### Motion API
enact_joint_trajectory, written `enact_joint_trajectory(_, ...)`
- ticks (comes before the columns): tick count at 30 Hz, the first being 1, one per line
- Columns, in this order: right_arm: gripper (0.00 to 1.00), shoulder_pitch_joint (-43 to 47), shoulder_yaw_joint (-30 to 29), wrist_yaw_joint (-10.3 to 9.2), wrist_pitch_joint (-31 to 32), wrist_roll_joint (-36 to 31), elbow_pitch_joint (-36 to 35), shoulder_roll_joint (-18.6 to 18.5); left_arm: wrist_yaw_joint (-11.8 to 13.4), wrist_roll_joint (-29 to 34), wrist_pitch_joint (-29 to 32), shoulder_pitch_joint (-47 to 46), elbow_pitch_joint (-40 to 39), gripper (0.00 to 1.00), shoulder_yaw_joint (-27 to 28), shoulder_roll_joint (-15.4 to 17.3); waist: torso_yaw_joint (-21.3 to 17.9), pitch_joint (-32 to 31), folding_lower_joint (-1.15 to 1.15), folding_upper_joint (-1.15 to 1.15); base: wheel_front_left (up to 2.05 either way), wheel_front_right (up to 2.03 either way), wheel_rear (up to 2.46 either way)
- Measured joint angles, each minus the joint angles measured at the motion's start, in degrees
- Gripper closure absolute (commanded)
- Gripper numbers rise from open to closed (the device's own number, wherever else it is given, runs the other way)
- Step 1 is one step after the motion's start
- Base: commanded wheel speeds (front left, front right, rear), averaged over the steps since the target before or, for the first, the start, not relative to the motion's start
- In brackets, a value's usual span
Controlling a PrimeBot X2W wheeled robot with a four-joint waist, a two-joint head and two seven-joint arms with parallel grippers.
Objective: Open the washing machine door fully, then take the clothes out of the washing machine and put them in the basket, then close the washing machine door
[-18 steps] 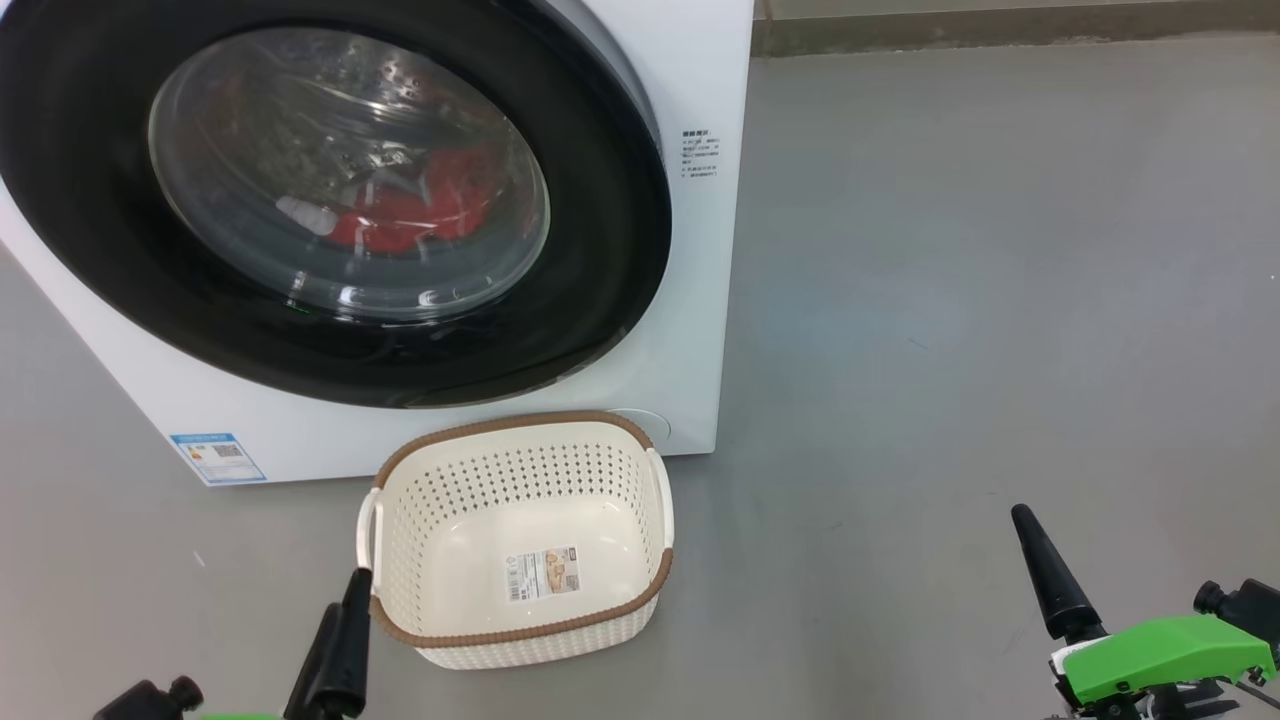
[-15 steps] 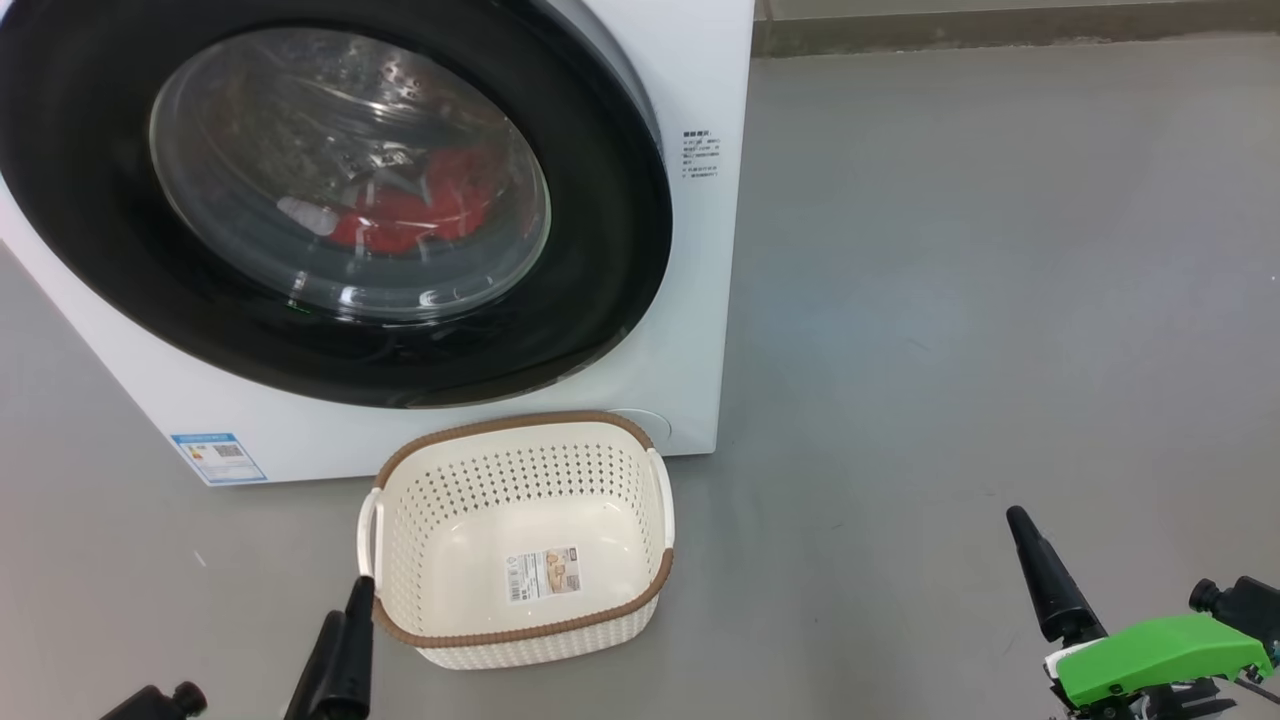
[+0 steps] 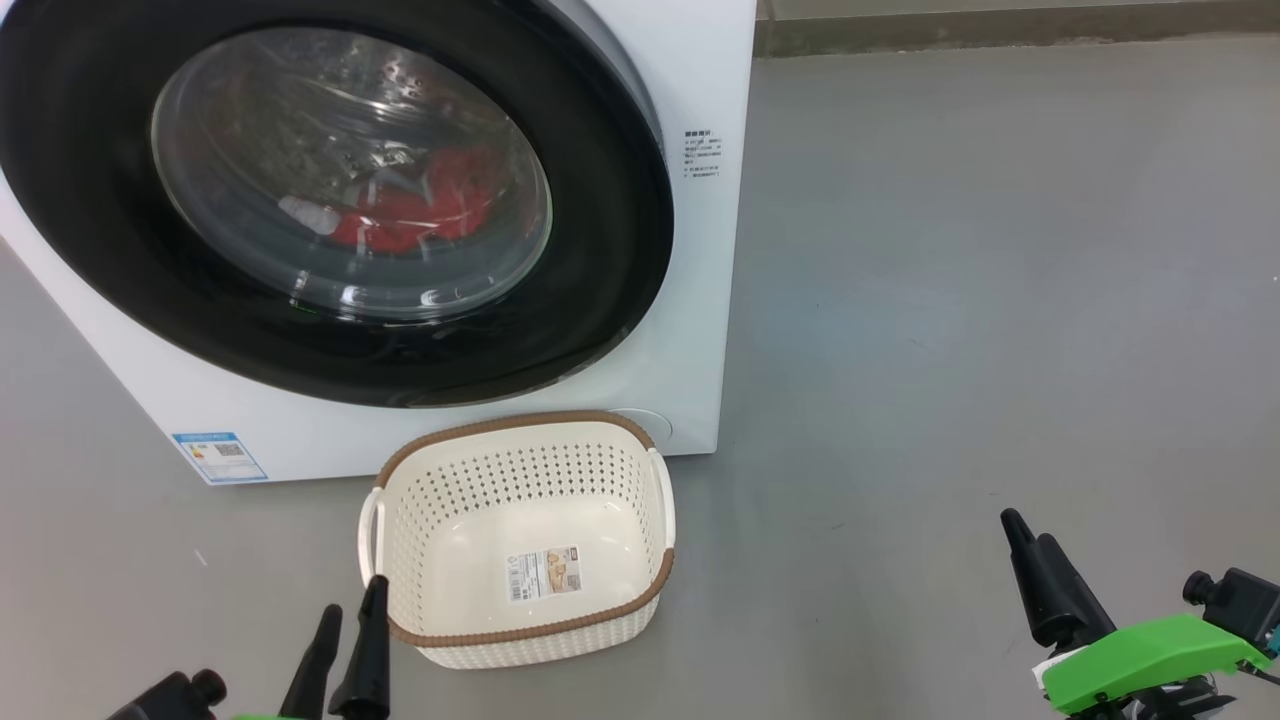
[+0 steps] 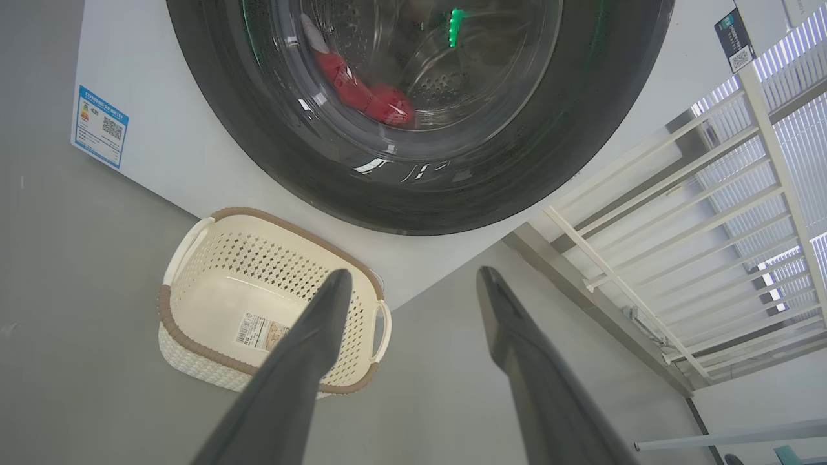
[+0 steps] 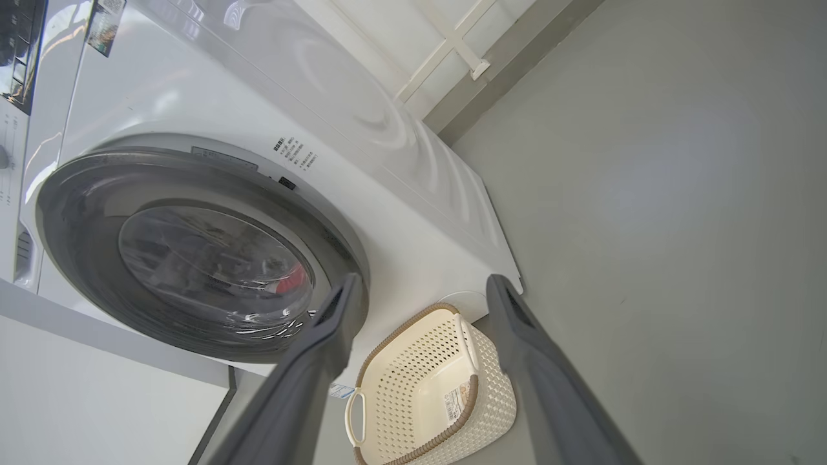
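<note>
The white washing machine [image 3: 690, 300] fills the upper left of the head view. Its round washing machine door [image 3: 600, 250], with a black rim and clear glass, lies against the front. Red and white clothes [image 3: 420, 215] show through the glass, low in the drum. The cream basket [image 3: 520, 420] stands open and empty on the floor just in front of the machine. My left gripper [image 3: 353, 595] is open, beside the basket's near left corner. My right gripper [image 3: 1028, 528] is open too, well off to the basket's right. Both hold nothing.
Bare grey floor [image 3: 1000, 300] stretches to the right of the machine. A dark skirting strip [image 3: 1000, 25] runs along the far wall. In the left wrist view a white railing [image 4: 711, 213] stands beyond the machine. A blue label [image 3: 218, 457] marks the machine's lower left front.
The left gripper's fingers have shifted slightly right and lower in the head view and now show apart. The right gripper has drifted a little left and down. Machine, door and basket are unchanged.
</note>
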Motion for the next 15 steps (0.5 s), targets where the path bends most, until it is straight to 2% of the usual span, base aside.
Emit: enact_joint_trajectory(15,0.0,0.01,1.64,0.0,-2.53,-7.44,-0.02,-1.36,1.64,10.55,-2.54,0.87,-1.67,0.0,-1.85,0.45,-0.02,0.06,0.0,0.0,0.0,0.0,0.0)
